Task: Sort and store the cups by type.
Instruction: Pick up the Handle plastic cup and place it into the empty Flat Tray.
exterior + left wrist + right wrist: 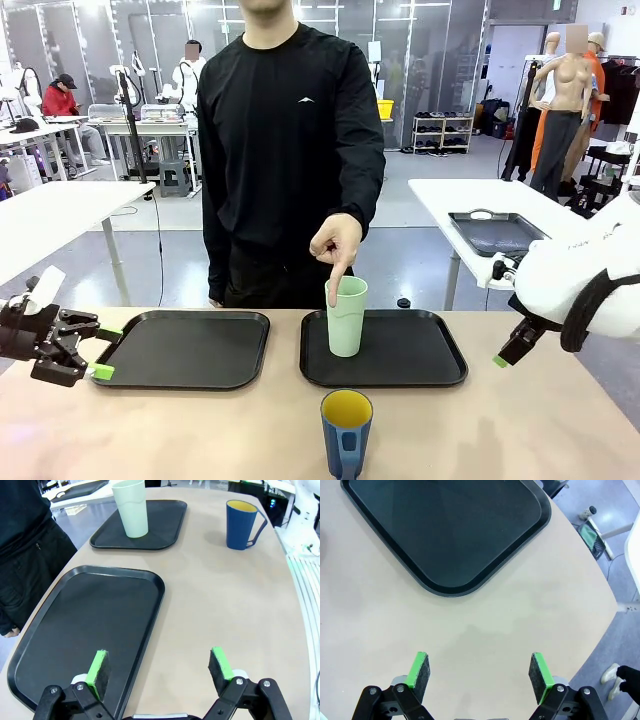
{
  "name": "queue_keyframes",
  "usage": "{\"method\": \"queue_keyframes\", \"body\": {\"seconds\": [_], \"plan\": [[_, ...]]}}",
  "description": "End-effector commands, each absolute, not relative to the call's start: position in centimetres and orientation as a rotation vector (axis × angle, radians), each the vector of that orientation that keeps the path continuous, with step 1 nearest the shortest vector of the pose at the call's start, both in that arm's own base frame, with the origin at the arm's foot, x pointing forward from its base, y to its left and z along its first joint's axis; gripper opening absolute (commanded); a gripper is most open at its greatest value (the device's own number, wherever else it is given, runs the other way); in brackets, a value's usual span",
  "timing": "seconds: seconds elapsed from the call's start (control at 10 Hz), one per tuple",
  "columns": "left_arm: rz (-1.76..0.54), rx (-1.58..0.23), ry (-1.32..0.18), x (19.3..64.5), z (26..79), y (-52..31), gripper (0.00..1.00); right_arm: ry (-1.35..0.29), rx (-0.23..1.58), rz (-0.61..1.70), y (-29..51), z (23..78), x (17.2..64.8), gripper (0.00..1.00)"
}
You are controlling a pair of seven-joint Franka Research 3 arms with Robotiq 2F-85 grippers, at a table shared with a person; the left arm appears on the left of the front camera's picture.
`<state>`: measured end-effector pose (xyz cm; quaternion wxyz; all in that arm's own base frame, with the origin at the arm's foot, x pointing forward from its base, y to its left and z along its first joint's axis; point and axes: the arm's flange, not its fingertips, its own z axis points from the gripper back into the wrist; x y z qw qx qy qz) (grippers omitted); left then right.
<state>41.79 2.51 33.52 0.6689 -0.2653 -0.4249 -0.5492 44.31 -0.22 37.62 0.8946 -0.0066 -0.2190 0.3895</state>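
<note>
- A short dark blue plastic cup with a yellow inside and a handle (346, 435) is standing on the bare tan tabletop (520, 430), nearest the robot and outside both trays. It looks not yet stored.
- The left gripper (160, 672) is hovering empty, jaws spread wide, across the edge of the left black rectangular tray (185, 348).
- The right gripper (480, 672) is hanging empty, jaws spread, beside the right black tray (420, 350).
- A tall pale mint-green plastic tumbler (346, 316) is standing upright in the right tray, seemingly sorted.
- A person's hand (337, 240) is pointing down, one finger touching the tumbler's rim.

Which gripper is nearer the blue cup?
Right, likely. The right gripper hovers beside the right tray's outer edge; the left gripper at the left tray's outer edge, farther from the blue cup.
</note>
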Motion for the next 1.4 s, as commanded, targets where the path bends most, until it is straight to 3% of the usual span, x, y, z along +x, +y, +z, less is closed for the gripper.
{"method": "queue_keyframes", "body": {"seconds": [0.0,0.3,1.0,1.3], "plan": [[-1.251,-0.598,-0.963,41.8,33.3,2.5,1.0,-0.448,-0.037,0.779,-0.1,37.8,44.4,1.0],[-1.251,-0.598,-0.963,41.8,33.3,2.5,1.0,-0.453,-0.022,0.803,-0.3,37.7,44.3,1.0],[-1.251,-0.598,-0.963,41.8,33.3,2.5,1.0,-0.647,0.047,1.046,-4.0,31.7,43.4,1.0],[-1.251,-0.598,-0.963,41.8,33.3,2.5,1.0,-0.711,0.225,1.202,-4.3,30.6,43.3,1.0]]}}
